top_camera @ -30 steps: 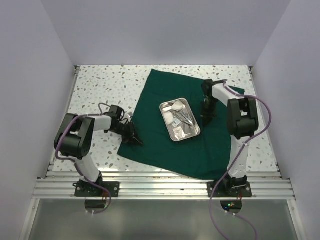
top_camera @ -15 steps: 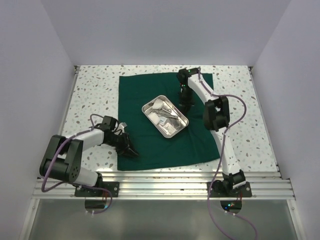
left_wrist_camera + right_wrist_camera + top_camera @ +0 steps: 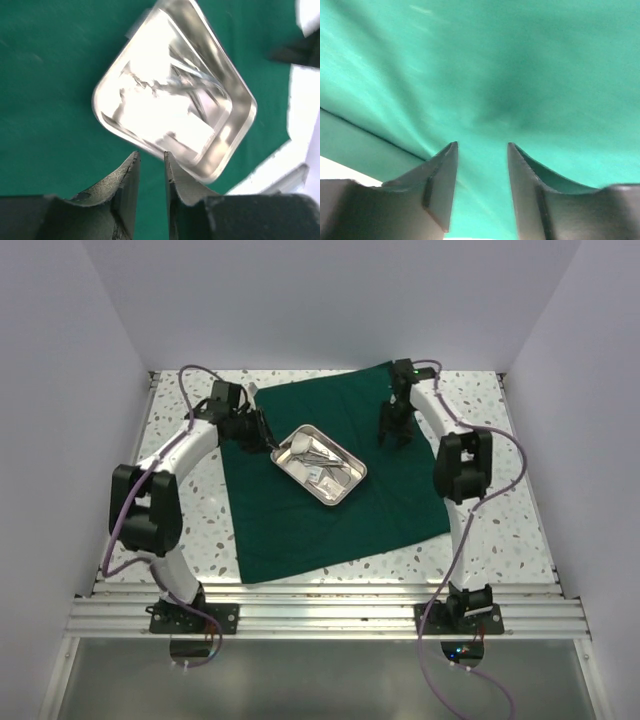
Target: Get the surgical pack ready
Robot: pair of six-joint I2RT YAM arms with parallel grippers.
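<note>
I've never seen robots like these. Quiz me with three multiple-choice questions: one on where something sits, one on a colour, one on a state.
1. The steel tray sits: A on the cloth; B on bare table; C in a gripper.
2. The cloth is: A white; B blue; C dark green.
3. The right gripper is: A clamping the tray; B open, holding nothing; C gripping scissors.
Answers: 1 A, green shows all round the tray. 2 C, every view shows green. 3 B, its fingers stand apart with only cloth beyond.
</note>
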